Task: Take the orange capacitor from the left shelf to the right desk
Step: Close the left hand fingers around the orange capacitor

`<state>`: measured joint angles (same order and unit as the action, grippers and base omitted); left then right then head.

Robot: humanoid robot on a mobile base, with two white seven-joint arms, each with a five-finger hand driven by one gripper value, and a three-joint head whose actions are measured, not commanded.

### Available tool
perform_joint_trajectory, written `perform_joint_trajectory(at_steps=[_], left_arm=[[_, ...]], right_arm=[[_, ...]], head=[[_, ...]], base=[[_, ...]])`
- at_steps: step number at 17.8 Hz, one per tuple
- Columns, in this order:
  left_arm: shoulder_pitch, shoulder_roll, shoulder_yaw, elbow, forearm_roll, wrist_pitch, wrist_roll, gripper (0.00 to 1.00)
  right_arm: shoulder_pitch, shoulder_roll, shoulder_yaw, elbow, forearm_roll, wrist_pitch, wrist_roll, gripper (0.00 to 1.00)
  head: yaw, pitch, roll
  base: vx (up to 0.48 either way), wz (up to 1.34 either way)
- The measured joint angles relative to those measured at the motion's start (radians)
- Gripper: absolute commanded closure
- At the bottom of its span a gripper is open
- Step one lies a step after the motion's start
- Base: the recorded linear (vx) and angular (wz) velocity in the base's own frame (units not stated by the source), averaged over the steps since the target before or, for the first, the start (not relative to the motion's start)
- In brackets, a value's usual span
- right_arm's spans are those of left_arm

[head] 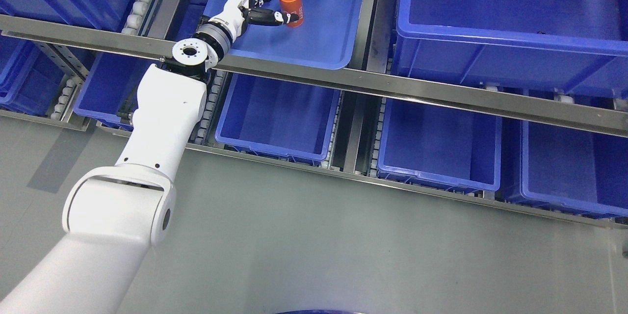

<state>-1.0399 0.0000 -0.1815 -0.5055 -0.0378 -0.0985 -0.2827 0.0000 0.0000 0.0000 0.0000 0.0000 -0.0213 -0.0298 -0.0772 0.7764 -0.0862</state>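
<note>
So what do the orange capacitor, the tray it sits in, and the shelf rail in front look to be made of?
The orange capacitor looks like a cylinder in a smooth, glossy sleeve, probably plastic film; it has white print I cannot read. The blue tray seems moulded plastic, semi-matte with rounded rims and soft reflections. The shelf rail looks like brushed metal, grey with streaky sheen.

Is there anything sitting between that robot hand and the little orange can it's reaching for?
Nothing visible. The left hand is spread open right beside the orange capacitor, its thumb stretched across the front of it. The shallow blue tray shows nothing else in it. The desk it goes to isn't in view.
</note>
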Motion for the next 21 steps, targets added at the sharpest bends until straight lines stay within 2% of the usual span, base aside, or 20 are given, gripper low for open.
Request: perform_joint_trajectory(at_steps=[5,9,12,21], left_arm=[[-0.009,0.0,-0.01,0.024,0.008,-0.003,0.0,0.28],[-0.011,0.0,-0.015,0.035,0.024,-0.042,-0.003,0.46],[-0.011,0.0,-0.018,0.042,0.03,-0.082,-0.003,0.46],[-0.004,0.0,-0.024,0.068,0.013,-0.094,-0.004,0.43]], right_arm=[[0.0,0.0,0.0,0.0,0.0,0.004,0.0,0.0],[0.0,0.0,0.0,0.0,0.0,0.0,0.0,0.0],[0.0,0.0,0.0,0.0,0.0,-0.002,0.0,0.0],[0.0,0.0,0.0,0.0,0.0,-0.003,0.0,0.0]], head=[[0.0,0.0,0.0],[0.0,0.0,0.0],[0.0,0.0,0.0],[0.0,0.0,0.0]], base=[[0.0,0.0],[0.0,0.0],[0.0,0.0],[0.0,0.0]])
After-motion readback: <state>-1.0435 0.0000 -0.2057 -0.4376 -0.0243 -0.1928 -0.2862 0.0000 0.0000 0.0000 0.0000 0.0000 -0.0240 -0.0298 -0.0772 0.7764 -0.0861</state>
